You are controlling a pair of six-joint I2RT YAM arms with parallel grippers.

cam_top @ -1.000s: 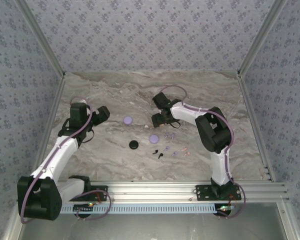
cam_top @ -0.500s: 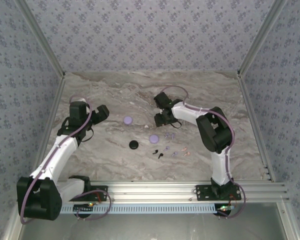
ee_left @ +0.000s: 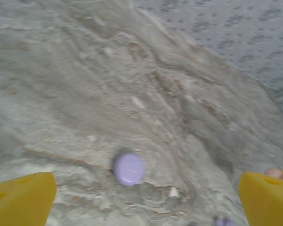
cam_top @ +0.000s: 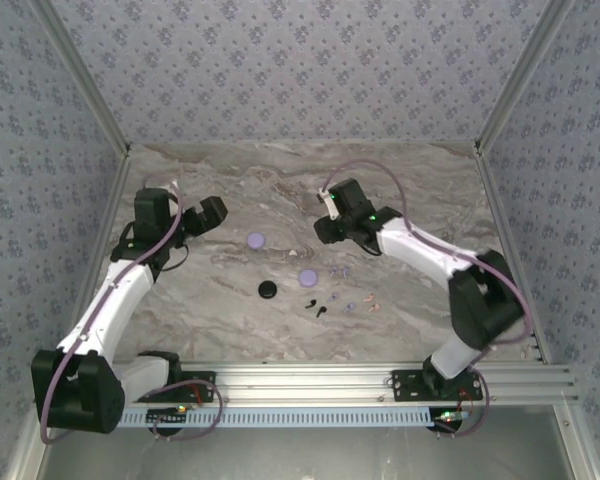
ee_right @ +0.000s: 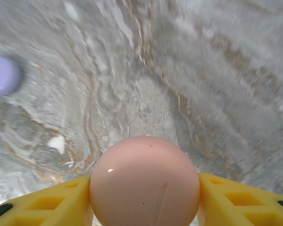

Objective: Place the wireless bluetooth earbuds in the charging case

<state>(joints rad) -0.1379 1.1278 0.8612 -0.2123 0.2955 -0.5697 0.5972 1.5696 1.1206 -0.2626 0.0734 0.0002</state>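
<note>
Though tiny from overhead, still readable as the wireless bluetooth earbuds [cam_top: 332, 296] — lilac, black and pale pink specks with short stems. Strewn loose on the marble tabletop [cam_top: 230, 180] near its middle, between the right gripper [cam_top: 323, 232] and the near rail [cam_top: 310, 378], just right of a lilac case [cam_top: 308, 276] and a black case [cam_top: 268, 289]; not seated in any case. Clamped between that gripper's yellow fingers [ee_right: 236, 197]: a pale pink case [ee_right: 145, 181], round and smooth. Spread wide with nothing between them at the left gripper [cam_top: 216, 210], yellow fingertips [ee_left: 19, 197] at either edge of the wrist view, with a second lilac case [ee_left: 128, 168] on the marble ahead. Since a second ago — a swing of the right elbow out to the right, a slight shift of its gripper toward the far wall, a small move of the left gripper back and rightward; no change among buds and resting cases.
</note>
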